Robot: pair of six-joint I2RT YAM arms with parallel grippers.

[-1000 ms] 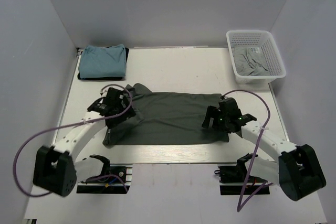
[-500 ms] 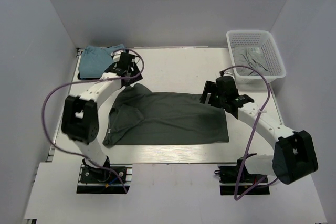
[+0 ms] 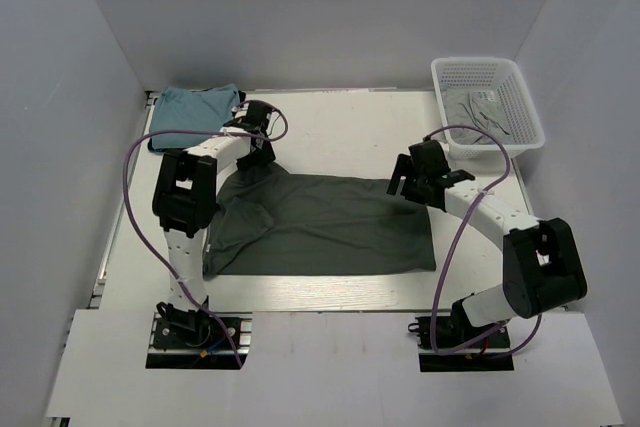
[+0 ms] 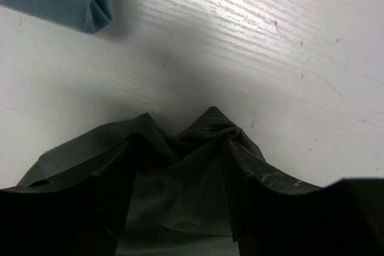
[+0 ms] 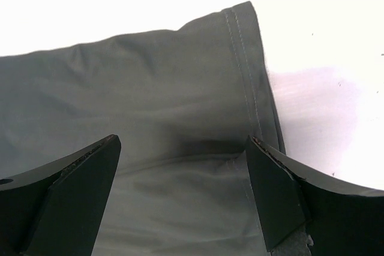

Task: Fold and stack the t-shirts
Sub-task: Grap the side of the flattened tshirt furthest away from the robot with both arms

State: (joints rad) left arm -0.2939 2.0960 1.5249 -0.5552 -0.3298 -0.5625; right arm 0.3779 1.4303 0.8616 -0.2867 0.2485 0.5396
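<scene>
Grey-green t-shirt is lying flat across the counter's middle. Over its far corners, the left gripper is part open with fabric bunched between its fingers, and the right gripper is gaping wide.

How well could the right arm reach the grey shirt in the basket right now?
Probably yes: the right gripper is open and empty, the basket's top is open, the grey shirt lies uncovered inside, and nothing stands between them.

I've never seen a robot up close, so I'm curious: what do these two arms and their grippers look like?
The left arm and right arm are slim white links joined by chunky black joints. A loose purple cable loops along each. The left gripper and right gripper are black, each with two wedge-shaped fingers. I can't make out any markings.
</scene>
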